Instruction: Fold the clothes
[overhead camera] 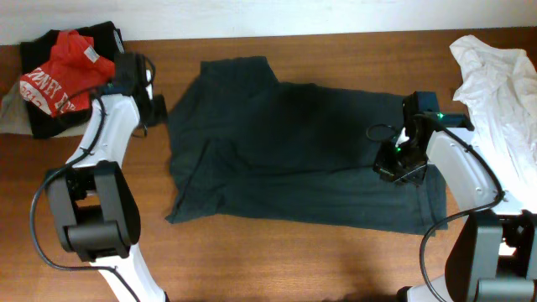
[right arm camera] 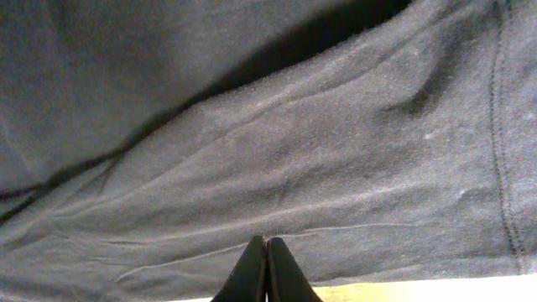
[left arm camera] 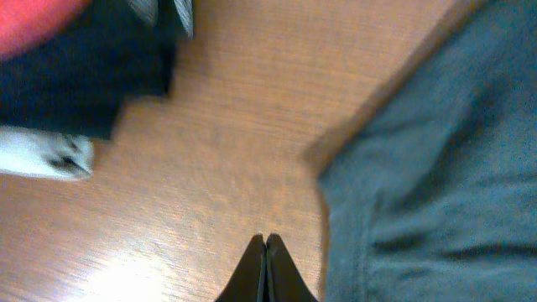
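A dark grey-green T-shirt (overhead camera: 294, 143) lies spread across the middle of the wooden table, with creases and a fold along its lower part. My left gripper (overhead camera: 158, 109) is shut and empty above bare wood just left of the shirt's left edge; the left wrist view shows its tips (left arm camera: 267, 239) beside the shirt (left arm camera: 436, 168). My right gripper (overhead camera: 401, 164) is shut, low over the shirt's right side. In the right wrist view its tips (right arm camera: 267, 242) hover above the fabric (right arm camera: 294, 126) at a thin crease, near the hem.
A pile with a red garment (overhead camera: 59, 71) on a black one (overhead camera: 105, 38) lies at the back left; its black and white parts show in the left wrist view (left arm camera: 75, 75). A crumpled white cloth (overhead camera: 503, 92) lies at the right edge.
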You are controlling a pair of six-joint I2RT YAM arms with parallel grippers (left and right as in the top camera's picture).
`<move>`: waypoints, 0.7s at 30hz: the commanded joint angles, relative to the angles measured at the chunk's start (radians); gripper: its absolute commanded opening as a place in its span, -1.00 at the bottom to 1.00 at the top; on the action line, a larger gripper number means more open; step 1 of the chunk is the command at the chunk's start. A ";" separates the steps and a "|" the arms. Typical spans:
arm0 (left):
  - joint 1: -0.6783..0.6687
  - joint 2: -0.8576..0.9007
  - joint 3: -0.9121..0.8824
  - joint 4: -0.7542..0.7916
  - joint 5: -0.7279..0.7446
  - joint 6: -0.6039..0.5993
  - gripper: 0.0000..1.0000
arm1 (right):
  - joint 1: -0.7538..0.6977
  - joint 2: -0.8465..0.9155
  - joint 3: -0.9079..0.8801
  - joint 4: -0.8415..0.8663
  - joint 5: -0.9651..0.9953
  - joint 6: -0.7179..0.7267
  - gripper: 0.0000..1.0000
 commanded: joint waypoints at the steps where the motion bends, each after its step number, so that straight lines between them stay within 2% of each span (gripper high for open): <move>1: -0.015 -0.005 0.199 -0.167 0.149 0.016 -0.88 | 0.003 -0.002 -0.006 0.006 0.029 0.003 -0.64; 2: -0.023 -0.005 0.227 -0.197 0.214 0.016 -0.63 | 0.003 -0.002 -0.006 0.012 0.028 0.002 -0.19; 3: -0.034 -0.005 0.244 -0.218 0.288 0.016 -0.32 | 0.003 -0.002 -0.003 0.018 0.028 -0.009 0.36; 5: -0.062 -0.005 0.248 -0.212 0.420 0.090 0.74 | 0.003 -0.002 0.031 0.013 0.028 -0.069 0.77; 6: -0.089 -0.005 0.248 -0.181 0.432 0.098 0.98 | 0.003 -0.002 0.079 -0.002 0.028 -0.092 0.83; 11: -0.127 0.003 0.268 0.027 0.432 0.098 0.97 | 0.004 -0.002 0.348 -0.136 0.024 -0.181 0.91; 12: -0.127 0.055 0.347 0.024 0.433 0.098 0.97 | 0.005 -0.002 0.365 -0.154 0.024 -0.181 0.91; 13: -0.127 0.103 0.424 -0.020 0.433 0.105 0.97 | 0.005 -0.002 0.367 -0.164 0.024 -0.181 0.91; 16: -0.127 0.357 0.824 -0.280 0.424 0.149 0.98 | 0.006 0.013 0.366 -0.201 0.024 -0.181 0.91; 18: -0.123 0.532 1.052 -0.327 0.425 0.146 0.98 | 0.006 0.017 0.366 -0.214 0.019 -0.181 0.91; 21: -0.123 0.616 1.075 -0.264 0.397 0.143 0.98 | 0.006 0.017 0.366 -0.231 0.018 -0.181 0.91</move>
